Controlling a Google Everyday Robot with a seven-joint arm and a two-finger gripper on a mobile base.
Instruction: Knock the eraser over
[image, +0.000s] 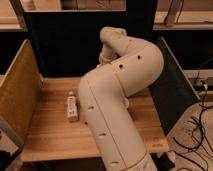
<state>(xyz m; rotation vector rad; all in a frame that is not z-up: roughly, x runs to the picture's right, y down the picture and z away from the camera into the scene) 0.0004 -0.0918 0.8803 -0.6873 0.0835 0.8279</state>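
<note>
The eraser (72, 108) is a small narrow whitish bottle with a darker stripe. It sits on the left half of the wooden table (50, 135), its long axis pointing away from the camera. My large white arm (117, 95) rises from the bottom, bends at the right and folds back toward the table's rear middle. My gripper (103, 60) is at the end of that fold, mostly hidden behind the arm, to the right of and behind the eraser and apart from it.
A yellowish panel (17, 92) walls the table's left side. Dark panels stand at the back (65, 45) and the right (172, 90). Cables (200, 125) lie on the floor at the right. The small pale bit (71, 93) at the eraser's far end is its cap.
</note>
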